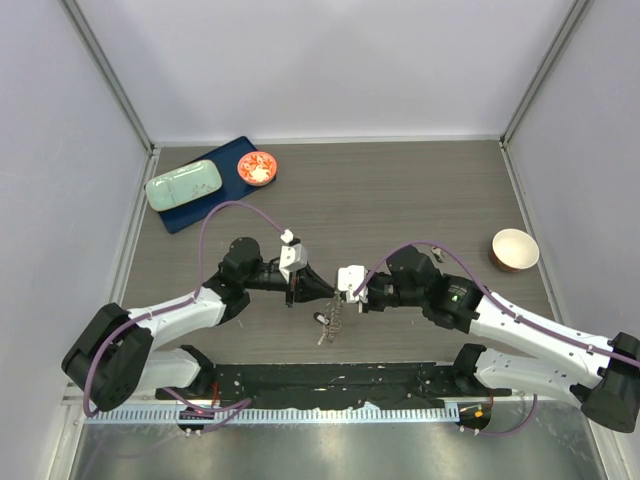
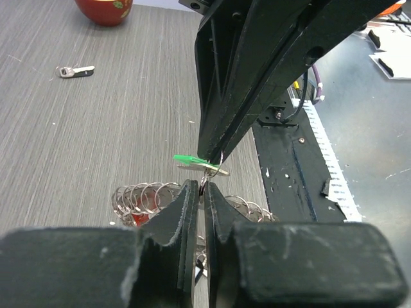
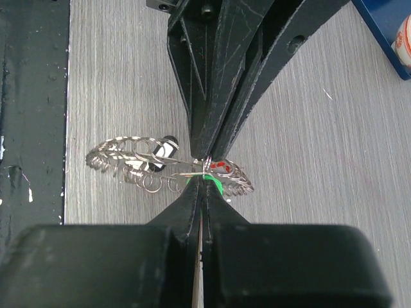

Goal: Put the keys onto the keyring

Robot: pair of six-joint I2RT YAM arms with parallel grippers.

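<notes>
The keyring [image 1: 330, 322], a grey ring fringed with many small silvery rings and keys, hangs just under the two gripper tips; it also shows in the left wrist view [image 2: 144, 196] and the right wrist view [image 3: 128, 157]. A red tag [image 3: 218, 167] sits among its rings. My left gripper [image 2: 203, 187] is shut on a thin ring of the keyring. My right gripper [image 3: 205, 179] is shut on the green-tagged key [image 2: 191, 159], tip to tip with the left fingers [image 3: 218, 96]. The two grippers meet at mid-table [image 1: 335, 290].
A loose key [image 2: 76, 70] lies on the table beyond, near a reddish bowl [image 2: 103, 9]. A blue tray [image 1: 225, 210] at the back left holds a pale green case [image 1: 184, 185] and a red bowl [image 1: 258, 167]. A beige bowl [image 1: 514, 249] stands right. A black base plate [image 1: 330, 385] runs along the front.
</notes>
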